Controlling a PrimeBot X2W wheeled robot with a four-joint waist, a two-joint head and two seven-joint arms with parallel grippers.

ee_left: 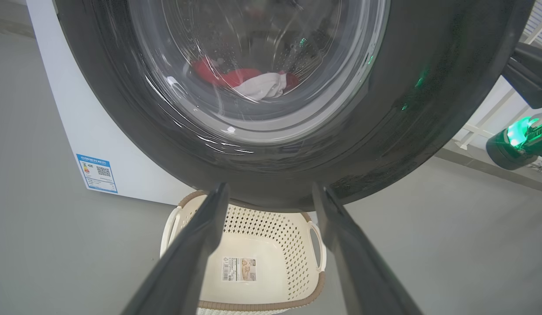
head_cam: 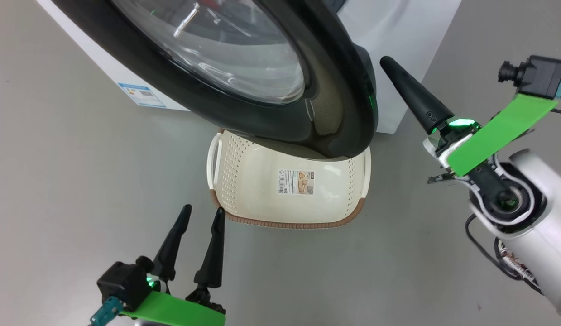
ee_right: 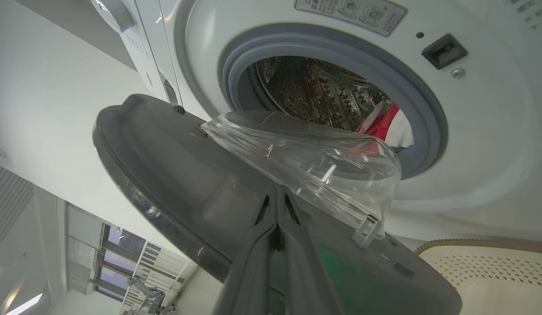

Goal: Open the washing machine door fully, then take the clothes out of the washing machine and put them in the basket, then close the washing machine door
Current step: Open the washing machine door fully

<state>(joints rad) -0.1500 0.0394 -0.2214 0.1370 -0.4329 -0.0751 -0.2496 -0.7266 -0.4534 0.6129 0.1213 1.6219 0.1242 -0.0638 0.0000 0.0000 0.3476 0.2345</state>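
The washing machine door, black-rimmed with a clear glass bowl, stands swung partly out from the white washing machine. Red and white clothes lie in the steel drum and show through the glass in the left wrist view. My right gripper is shut and empty; its tip rests at the door's grey inner face, just past the rim's edge. The cream basket sits on the floor under the door, with nothing in it. My left gripper hangs open just in front of the basket's brown rim.
Grey floor spreads to the left and right of the basket. A blue label marks the washer's lower front corner. The door overhangs the basket's far half. A railing and windows show behind the door in the right wrist view.
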